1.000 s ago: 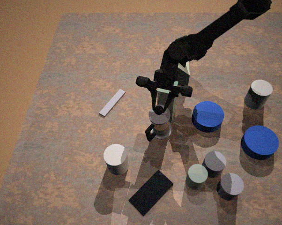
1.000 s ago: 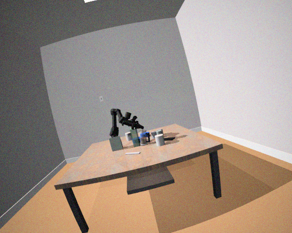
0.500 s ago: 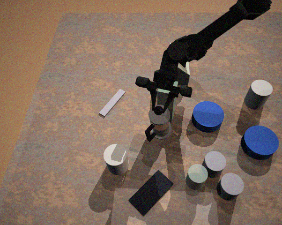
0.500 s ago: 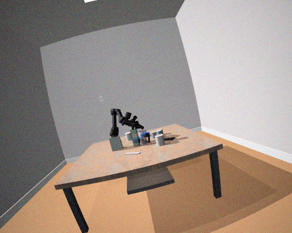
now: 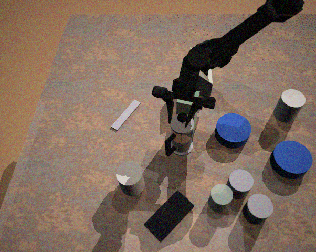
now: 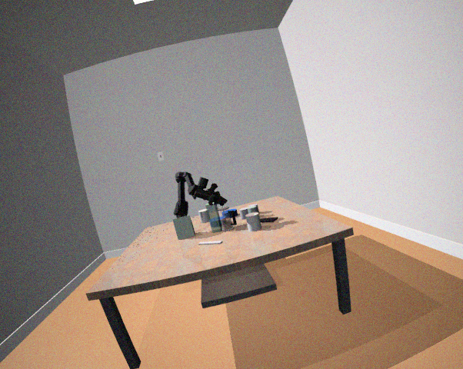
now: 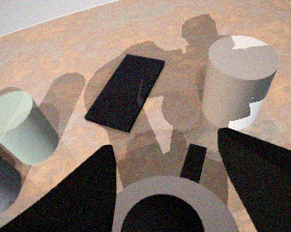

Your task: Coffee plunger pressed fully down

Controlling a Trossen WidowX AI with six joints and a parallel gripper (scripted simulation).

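The coffee press (image 5: 181, 140) (image 6: 226, 223) has a clear body, a grey lid (image 5: 179, 128) (image 7: 213, 200) and a black side handle (image 5: 167, 146) (image 7: 193, 161). It appears to lean slightly back toward the arm. Its round black knob (image 5: 182, 117) (image 7: 162, 217) shows close above the lid; the exact gap is unclear. My gripper (image 5: 178, 124) (image 7: 165, 146) is open, its fingers on either side of the knob with space at both sides in the wrist view. The fingertips reach past the knob, close over the lid.
A tall green block (image 6: 213, 218) stands beside the press, under the wrist. Two blue discs (image 5: 233, 129) (image 5: 292, 158) and several cylinders stand right. A white cylinder (image 5: 130, 180) (image 7: 239, 87) and black slab (image 5: 169, 215) (image 7: 126, 94) are nearer the front; a pale strip (image 5: 125, 115) lies left.
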